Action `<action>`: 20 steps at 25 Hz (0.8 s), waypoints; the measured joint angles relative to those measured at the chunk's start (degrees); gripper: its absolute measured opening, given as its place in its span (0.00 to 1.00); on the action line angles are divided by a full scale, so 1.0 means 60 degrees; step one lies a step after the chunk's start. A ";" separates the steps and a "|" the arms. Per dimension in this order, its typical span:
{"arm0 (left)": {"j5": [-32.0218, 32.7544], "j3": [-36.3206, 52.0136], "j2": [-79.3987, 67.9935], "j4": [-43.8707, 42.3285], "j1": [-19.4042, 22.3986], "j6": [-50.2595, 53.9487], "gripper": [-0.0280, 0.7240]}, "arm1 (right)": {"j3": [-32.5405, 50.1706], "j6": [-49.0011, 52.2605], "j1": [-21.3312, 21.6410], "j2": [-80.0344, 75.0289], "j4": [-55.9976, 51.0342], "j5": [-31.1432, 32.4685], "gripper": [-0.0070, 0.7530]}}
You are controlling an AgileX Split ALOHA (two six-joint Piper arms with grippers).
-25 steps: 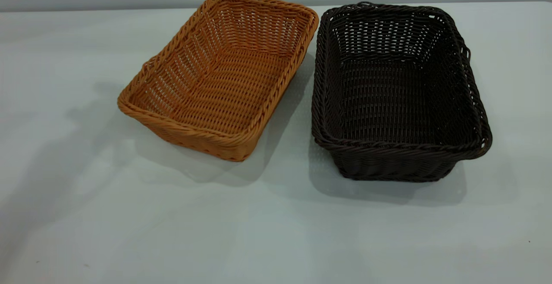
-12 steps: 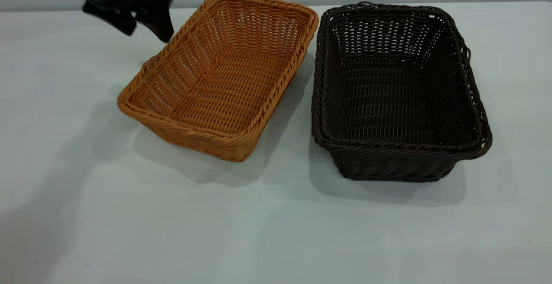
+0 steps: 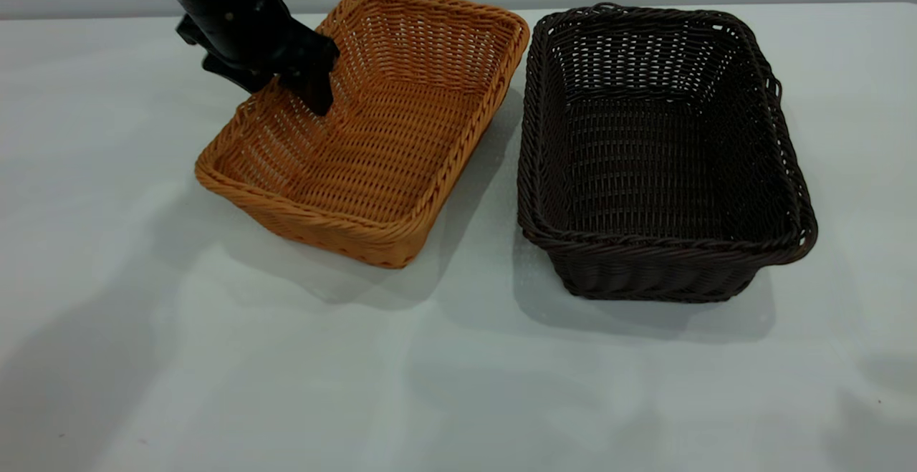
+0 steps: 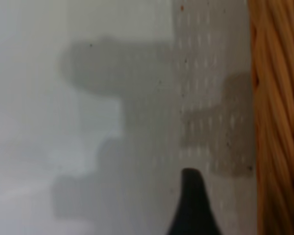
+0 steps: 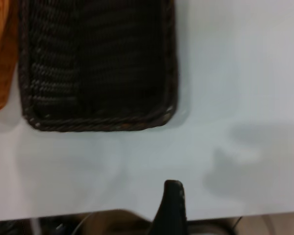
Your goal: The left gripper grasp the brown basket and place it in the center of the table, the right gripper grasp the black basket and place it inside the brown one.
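Note:
The brown basket (image 3: 372,121) stands left of centre on the table (image 3: 458,372), turned at an angle. The black basket (image 3: 659,150) stands just to its right, their far corners almost touching. My left gripper (image 3: 284,97) is open and straddles the brown basket's left long rim, one finger inside and one outside. In the left wrist view one finger (image 4: 192,205) hangs over the table beside the braided rim (image 4: 277,117). My right gripper (image 5: 170,208) is out of the exterior view; its wrist view shows it over the table's edge, well away from the black basket (image 5: 98,63).
Both baskets are empty. A wall runs behind the table's far edge (image 3: 645,5). Bare tabletop lies in front of both baskets. A shadow falls on the table's front right corner (image 3: 867,422).
My left arm has come in from the upper left and dropped onto the brown basket's left rim. Neither basket has moved. A shadow has appeared at the front right.

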State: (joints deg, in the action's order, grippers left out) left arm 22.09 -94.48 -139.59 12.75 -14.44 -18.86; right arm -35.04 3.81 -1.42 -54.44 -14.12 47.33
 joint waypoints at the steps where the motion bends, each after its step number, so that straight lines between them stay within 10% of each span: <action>1: -0.0068 -0.0022 -0.0069 0.0000 -0.0010 0.0000 0.62 | 0.0000 -0.0190 0.0000 -0.0420 -0.0336 -0.0129 0.79; 7: -0.0442 -0.0063 -0.0132 0.0068 -0.0010 -0.0134 0.17 | -0.0010 -0.1722 -0.0087 -0.2746 -0.3087 -0.1017 0.79; 20: -0.0516 -0.0171 0.1862 -0.0074 0.0272 -0.0802 0.14 | -0.0111 -0.2564 -0.2333 -0.7374 -0.8837 -0.2900 0.79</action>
State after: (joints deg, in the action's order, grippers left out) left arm 18.99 -95.51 -128.42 12.30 -12.81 -23.67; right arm -35.70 -11.58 -15.42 -98.69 -67.14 29.93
